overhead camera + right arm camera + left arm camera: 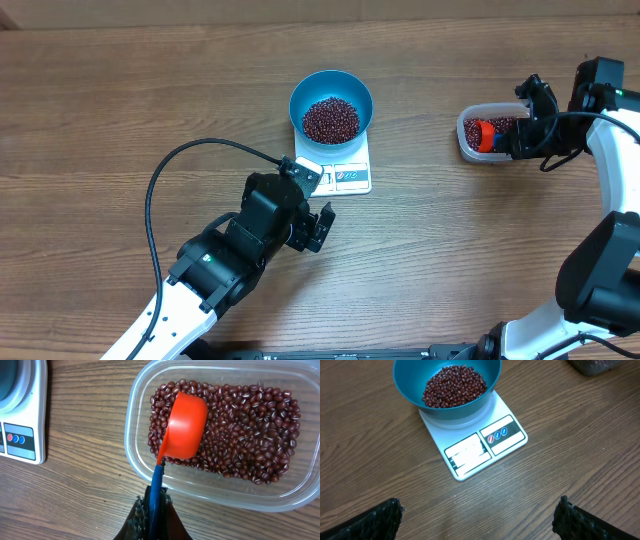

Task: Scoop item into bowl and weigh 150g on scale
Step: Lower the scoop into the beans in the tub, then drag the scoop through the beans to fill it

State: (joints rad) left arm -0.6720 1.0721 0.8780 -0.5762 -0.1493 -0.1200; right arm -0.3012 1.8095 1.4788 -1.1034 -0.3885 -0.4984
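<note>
Scoop (175, 440) in the tub (135, 460), well to the right of the scale (345, 175) — the next move starts there. The right gripper (155, 510) is clamped tight on the handle (157, 480), which runs straight out from the jaws to the cup (185, 420), seemingly mouth-down on the beans (245, 430). The bowl (300, 95), part filled, sits on the scale's far end, so any load must travel left. The left gripper (479, 505) hangs just short of the scale — spread wide, holding nothing.
</note>
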